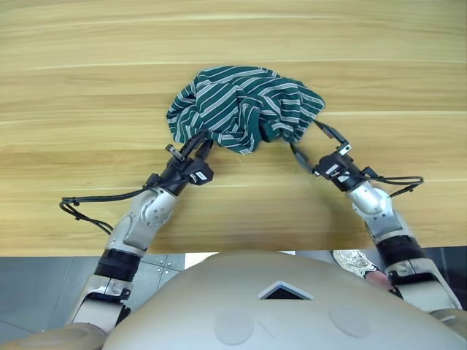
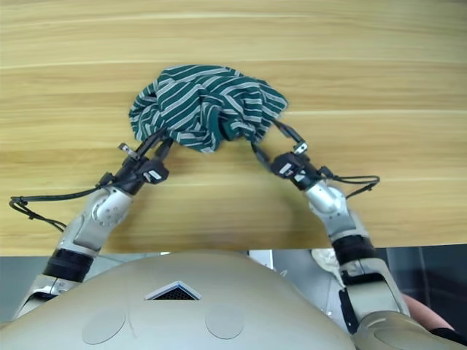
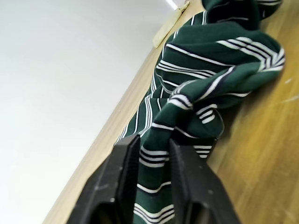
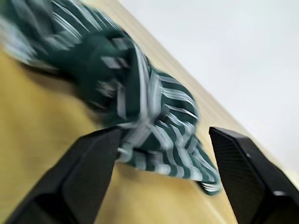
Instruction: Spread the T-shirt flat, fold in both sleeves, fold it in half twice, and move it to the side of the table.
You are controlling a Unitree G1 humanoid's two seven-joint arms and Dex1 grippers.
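Left claw (image 3: 154, 142), count one: pinched tight on a striped fold at the heap's near left edge.

T-shirt (image 1: 244, 106), count one: green with white stripes, crumpled in a mound in the middle of the table (image 1: 87, 87), not yet spread. Probably light, soft and limp; apt to sag and drag rather than hold shape. Best taken at hem or shoulder edges, two points well apart.

Right claw (image 1: 305, 135), count one: spread wide at the heap's near right edge, gripping nothing.
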